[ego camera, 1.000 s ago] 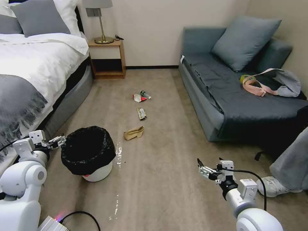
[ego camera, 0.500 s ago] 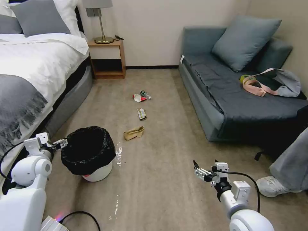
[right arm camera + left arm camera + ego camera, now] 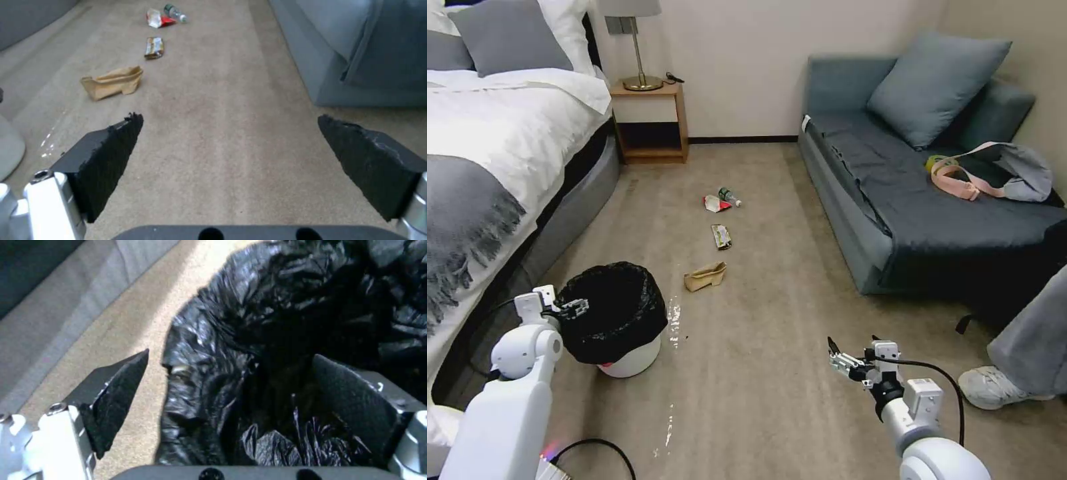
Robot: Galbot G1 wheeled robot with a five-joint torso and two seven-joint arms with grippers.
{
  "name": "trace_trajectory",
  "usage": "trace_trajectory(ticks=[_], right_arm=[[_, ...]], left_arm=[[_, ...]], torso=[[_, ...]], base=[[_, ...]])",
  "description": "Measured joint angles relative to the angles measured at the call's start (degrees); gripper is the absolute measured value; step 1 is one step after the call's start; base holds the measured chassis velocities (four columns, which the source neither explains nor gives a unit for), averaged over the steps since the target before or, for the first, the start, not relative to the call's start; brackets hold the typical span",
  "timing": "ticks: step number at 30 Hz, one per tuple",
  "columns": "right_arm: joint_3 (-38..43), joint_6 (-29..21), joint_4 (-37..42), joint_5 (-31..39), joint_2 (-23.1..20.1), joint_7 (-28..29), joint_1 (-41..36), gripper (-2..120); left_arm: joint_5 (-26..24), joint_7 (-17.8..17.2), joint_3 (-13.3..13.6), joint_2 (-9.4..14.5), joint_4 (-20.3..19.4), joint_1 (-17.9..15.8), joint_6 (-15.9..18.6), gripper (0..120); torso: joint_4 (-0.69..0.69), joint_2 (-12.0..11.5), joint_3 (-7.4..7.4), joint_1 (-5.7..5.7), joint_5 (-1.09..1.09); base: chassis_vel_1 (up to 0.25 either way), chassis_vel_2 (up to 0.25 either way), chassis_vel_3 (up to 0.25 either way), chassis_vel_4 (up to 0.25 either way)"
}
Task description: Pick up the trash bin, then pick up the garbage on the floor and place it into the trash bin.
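On the floor beside the bed (image 3: 487, 153), the trash bin (image 3: 617, 327) stands upright, mouth up, black bag (image 3: 285, 340) over its rim. Left end effector (image 3: 575, 308) is at the bin's rim, jaws spread wide, one finger (image 3: 115, 396) outside the bag and the other inside. Right end effector (image 3: 840, 358) hovers over bare carpet, jaws apart, empty. Garbage lies in a line running away from the robot: brown paper bag (image 3: 705, 276), long axis crosswise; wrapper (image 3: 721, 237) lengthwise; red-white pack (image 3: 715, 203) touching small bottle (image 3: 730, 197).
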Motion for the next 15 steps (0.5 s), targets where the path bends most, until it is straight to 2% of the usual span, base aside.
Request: trace_trajectory(ticks=[10,15], right_arm=[[-1.05,-0.15,-1.34,-0.14,-0.06,-0.01,1.45,100],[-1.75,-0.37,-2.1,-0.13,-0.1,-0.01,2.33,100]], left_arm=[[1.0,-0.01,1.07,-0.36,3.66,-1.27,-0.29,98],[1.47,-0.03,1.08,-0.56,5.02,-1.56,-0.81,85]], torso=[[0.0,0.0,0.0,0.0,0.0],[0.01,0.0,-0.01,0.0,0.01]], base=[[0.0,0.0,0.0,0.0],[0.0,0.0,0.0,0.0]])
